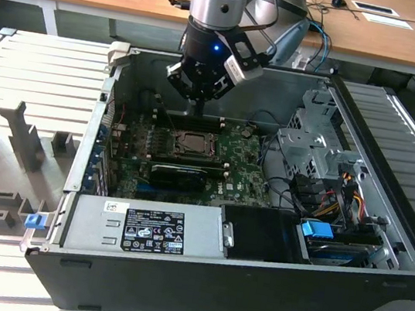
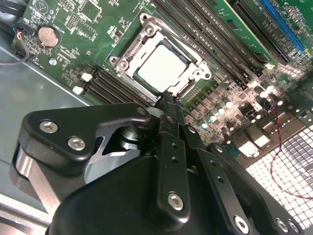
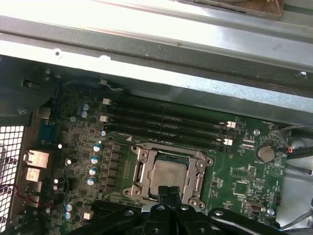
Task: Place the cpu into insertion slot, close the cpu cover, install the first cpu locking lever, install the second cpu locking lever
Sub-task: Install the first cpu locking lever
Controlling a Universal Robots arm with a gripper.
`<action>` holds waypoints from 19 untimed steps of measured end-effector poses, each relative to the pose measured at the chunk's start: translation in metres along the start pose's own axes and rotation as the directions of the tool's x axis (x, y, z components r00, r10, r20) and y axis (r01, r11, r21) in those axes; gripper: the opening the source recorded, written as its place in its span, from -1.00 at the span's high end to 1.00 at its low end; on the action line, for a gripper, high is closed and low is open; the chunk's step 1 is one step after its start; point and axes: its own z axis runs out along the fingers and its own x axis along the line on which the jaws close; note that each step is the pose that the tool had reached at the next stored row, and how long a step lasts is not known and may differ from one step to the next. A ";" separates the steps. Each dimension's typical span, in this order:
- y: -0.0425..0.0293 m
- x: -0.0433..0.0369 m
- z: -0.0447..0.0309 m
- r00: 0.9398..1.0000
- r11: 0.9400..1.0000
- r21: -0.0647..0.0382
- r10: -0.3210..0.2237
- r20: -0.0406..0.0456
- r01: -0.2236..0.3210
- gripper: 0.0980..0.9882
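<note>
The cpu (image 2: 161, 66) lies flat in the insertion slot (image 2: 120, 62), grey metal top up, on the green board inside the open case. The cpu cover (image 2: 192, 73) lies down around it as a metal frame, the chip showing through its window. In the first wrist view the cpu (image 3: 167, 175) sits in the same frame, the cpu cover (image 3: 140, 171). My gripper (image 2: 168, 99) hangs just above the socket's edge, fingers together with nothing between them. The exterior view shows the gripper (image 1: 197, 109) above the insertion slot (image 1: 190, 143). How the locking levers stand I cannot tell.
Memory slots (image 3: 166, 125) run beside the socket toward the case wall (image 3: 161, 73). A memory module stands on the socket's near side in the exterior view. A drive cage and cable bundle (image 1: 327, 189) fill the exterior view's right. The power supply (image 1: 149, 229) sits in front.
</note>
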 end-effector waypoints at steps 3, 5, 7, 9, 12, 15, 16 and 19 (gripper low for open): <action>0.0001 0.0005 0.0001 1.000 1.000 0.000 0.000 0.000 0.000 0.98; 0.0001 0.0005 0.0003 1.000 1.000 -0.001 0.000 0.000 0.000 0.98; 0.0001 0.0006 0.0004 1.000 1.000 -0.002 0.000 0.000 0.000 0.98; 0.0001 0.0006 0.0004 1.000 1.000 -0.003 0.000 0.001 0.000 0.98; 0.0001 0.0007 0.0005 1.000 1.000 -0.004 0.000 0.001 0.000 0.98; 0.0001 0.0009 0.0007 1.000 1.000 -0.005 0.000 0.001 0.000 0.98; 0.0001 0.0010 0.0007 1.000 1.000 -0.005 0.000 0.001 0.000 0.98; 0.0002 0.0011 0.0010 1.000 1.000 -0.007 0.000 0.001 0.000 0.98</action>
